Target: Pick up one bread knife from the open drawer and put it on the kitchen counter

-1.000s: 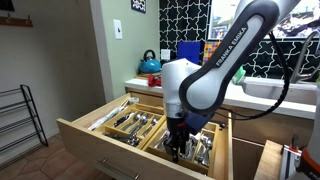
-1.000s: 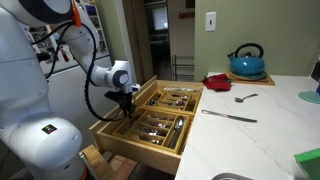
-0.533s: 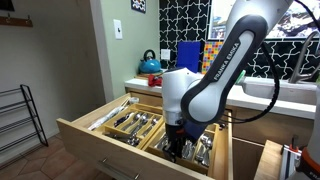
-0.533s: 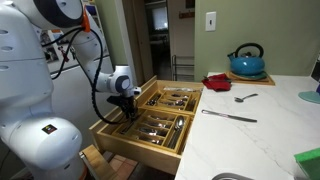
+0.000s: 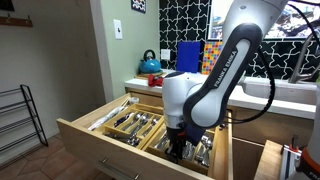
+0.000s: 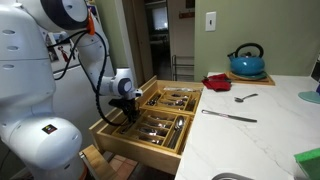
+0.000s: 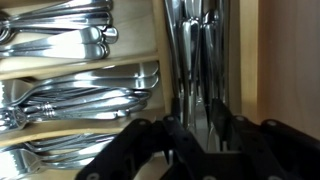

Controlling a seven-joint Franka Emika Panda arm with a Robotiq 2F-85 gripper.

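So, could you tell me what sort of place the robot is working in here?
Most likely a home kitchen: the open drawer is full of silver cutlery, the white kitchen counter runs beside it, and a blue kettle stands on that counter.

One open drawer [image 6: 140, 143], its cutlery [image 7: 90, 95] too crowded to count. On the worktop [image 6: 270, 125]: one blue kettle [image 6: 246, 62], one red object [image 6: 217, 82], one long knife [image 6: 230, 116], and one smaller utensil [image 6: 245, 98] at twelve o'clock of that knife.
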